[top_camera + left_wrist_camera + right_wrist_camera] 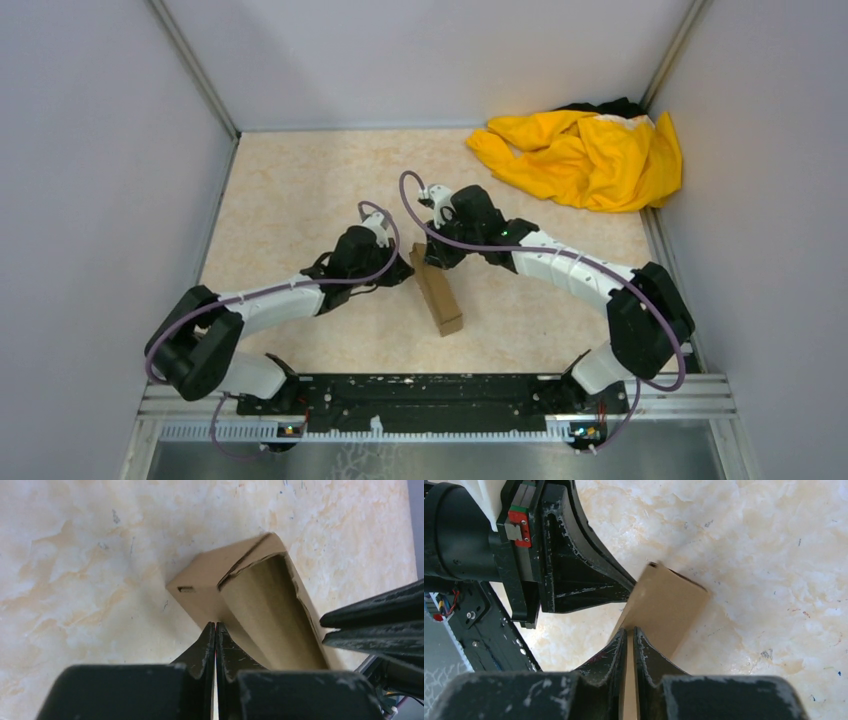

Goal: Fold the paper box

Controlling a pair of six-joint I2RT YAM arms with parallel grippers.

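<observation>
The paper box (440, 295) lies at the centre of the beige marbled worktop (300, 190), enclosed by grey walls (420, 60). The right gripper (630, 629) clamps a box panel. The left gripper (216, 625) is closed, tips at the box edge.

The plain brown cardboard paper box (438, 295) is showing matt, fibrous faces and rough cut edges. The cream marbled tabletop (300, 190) is looking smooth, faintly scuffed. At 2 o'clock, the crumpled yellow cloth (585, 155) is looking soft, matt. At 6 o'clock, the grey metal sheet (450, 462) is gleaming.
</observation>
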